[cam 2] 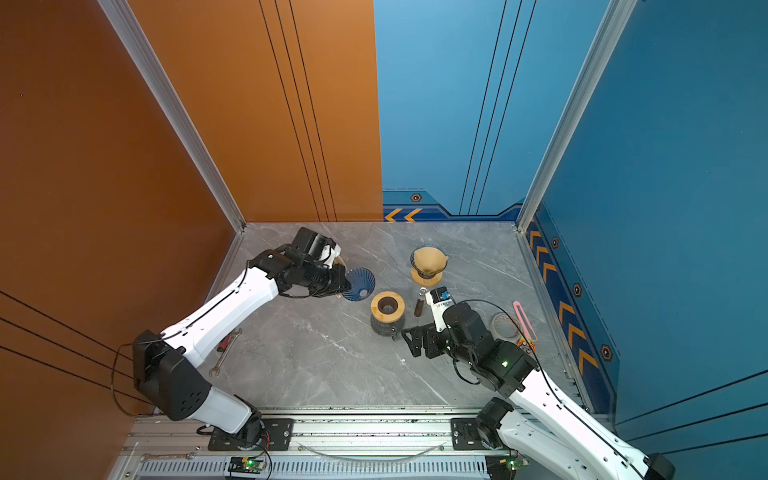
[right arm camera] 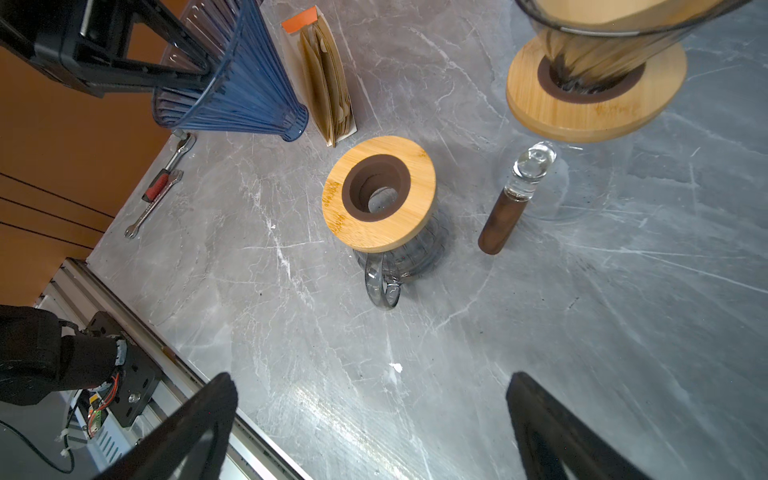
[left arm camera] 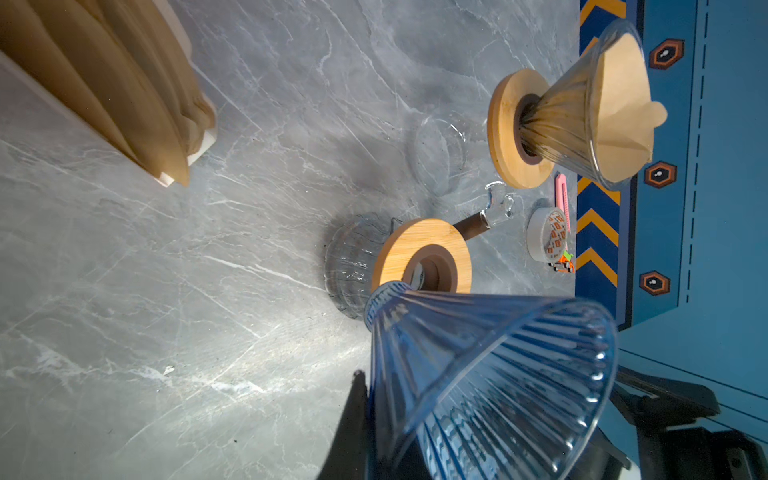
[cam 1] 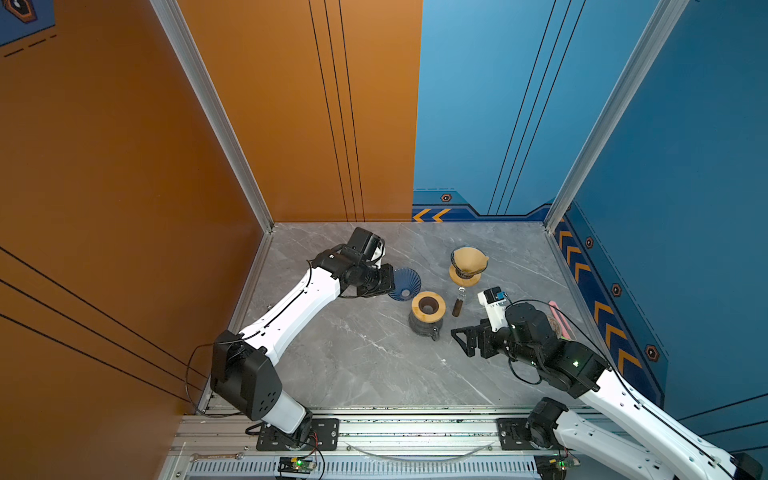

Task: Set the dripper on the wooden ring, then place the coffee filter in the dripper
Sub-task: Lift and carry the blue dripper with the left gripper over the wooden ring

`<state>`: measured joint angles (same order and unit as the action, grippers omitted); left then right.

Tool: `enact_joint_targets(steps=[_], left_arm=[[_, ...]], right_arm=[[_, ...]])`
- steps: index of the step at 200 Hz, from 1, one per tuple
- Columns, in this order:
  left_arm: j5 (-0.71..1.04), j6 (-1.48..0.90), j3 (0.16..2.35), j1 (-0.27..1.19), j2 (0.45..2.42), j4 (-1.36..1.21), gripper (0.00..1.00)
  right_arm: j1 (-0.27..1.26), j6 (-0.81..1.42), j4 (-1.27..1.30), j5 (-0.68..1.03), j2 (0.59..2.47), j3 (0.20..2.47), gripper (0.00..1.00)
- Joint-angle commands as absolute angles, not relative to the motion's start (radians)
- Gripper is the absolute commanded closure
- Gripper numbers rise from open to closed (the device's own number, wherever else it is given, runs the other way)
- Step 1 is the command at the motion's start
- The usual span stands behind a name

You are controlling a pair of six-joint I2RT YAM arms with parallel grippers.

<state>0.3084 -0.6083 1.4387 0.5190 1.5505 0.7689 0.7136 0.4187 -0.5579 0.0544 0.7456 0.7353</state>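
Presently the left end effector [cam 1: 392, 281] is clamped on the rim of the blue dripper [cam 1: 405, 284], which is tilted above the desk [cam 1: 353, 357]. The right end effector [cam 1: 462, 341] stands wide open and empty. The coffee filter stack [right arm camera: 328, 83] stands beyond the dripper, nearer the left arm.

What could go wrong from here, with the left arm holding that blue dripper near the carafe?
1. The left gripper pinches the blue dripper only at its rim, tilted; it may slip or swing.
2. Its narrow end is not over the hole in the wooden collar; lowering off-centre might tip the carafe or hit the brown tube nearby.
3. The filter pack sits beyond the dripper from the open right gripper; reaching it risks a clash.
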Motion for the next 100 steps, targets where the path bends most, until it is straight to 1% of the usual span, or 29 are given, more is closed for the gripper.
enact_joint_targets(steps=[1, 89, 92, 100], left_arm=[[0.34, -0.577, 1.511, 0.545, 1.582, 0.82, 0.91], [0.356, -0.479, 1.758, 0.61, 1.781, 0.98, 0.9], [0.356, -0.476, 1.764, 0.612, 1.787, 0.984, 0.9], [0.354, -0.469, 1.782, 0.616, 1.804, 0.996, 0.9]], right_arm=[[0.709, 0.416, -0.592, 0.037, 0.735, 0.715, 0.0], [0.708, 0.406, -0.607, 0.041, 0.726, 0.712, 0.0], [0.683, 0.407, -0.607, 0.041, 0.725, 0.713, 0.0], [0.678, 0.408, -0.607, 0.041, 0.723, 0.707, 0.0]])
